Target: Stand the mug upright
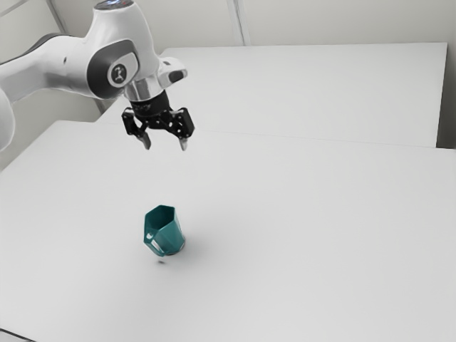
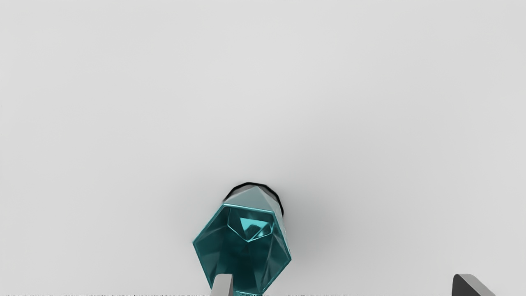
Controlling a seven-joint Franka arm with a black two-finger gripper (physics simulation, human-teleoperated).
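Reaching in from the exterior view's left with one white, grey-trimmed jointed arm [image 1: 53, 64], ending in one black two-finger gripper [image 1: 165, 144]. With jaws released and spread wide, empty, well above the desk. Lower down, near the same line, seeing one teal, faceted mug [image 1: 168, 231] resting on one smooth white desk [image 1: 299, 242]. Tilted rather than upright, with one six-sided mouth facing upward and toward the exterior view's left, one dark-edged base toward its right, and the long axis slanting between. With one teal handle [image 1: 152, 244] on the low side, just above one small dark patch [image 1: 161, 262]; cannot tell whether touching the desk. In the wrist view, counting two grey fingertips [image 2: 222, 285], one across the mouth's edge, one well apart, with the base pointing away from both. Farther toward the exterior view's right, seeing one white flat surface [image 1: 320, 92] behind.
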